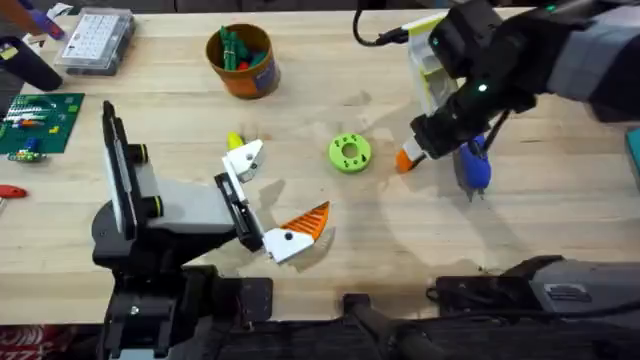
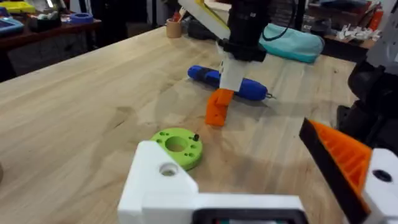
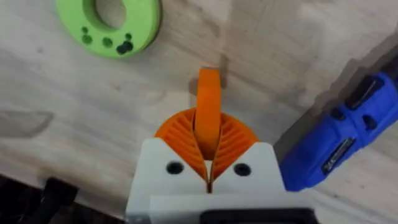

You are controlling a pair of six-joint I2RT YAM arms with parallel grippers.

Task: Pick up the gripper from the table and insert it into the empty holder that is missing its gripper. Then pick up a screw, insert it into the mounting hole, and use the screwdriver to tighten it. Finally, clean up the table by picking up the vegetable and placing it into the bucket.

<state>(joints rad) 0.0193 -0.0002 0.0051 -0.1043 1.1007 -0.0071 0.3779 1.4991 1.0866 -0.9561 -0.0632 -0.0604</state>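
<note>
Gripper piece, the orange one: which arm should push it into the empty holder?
Right. Its jaws are shut on the gripper, while the left arm itself carries the empty holder, facing it.

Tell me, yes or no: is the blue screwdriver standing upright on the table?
No. In the left wrist view the screwdriver lies flat on the table, behind the right gripper that clamps the orange gripper.

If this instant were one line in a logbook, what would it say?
right tool: shut on gripper, above table | left tool: open, holder empty | screwdriver: on table | bucket: far side
</note>
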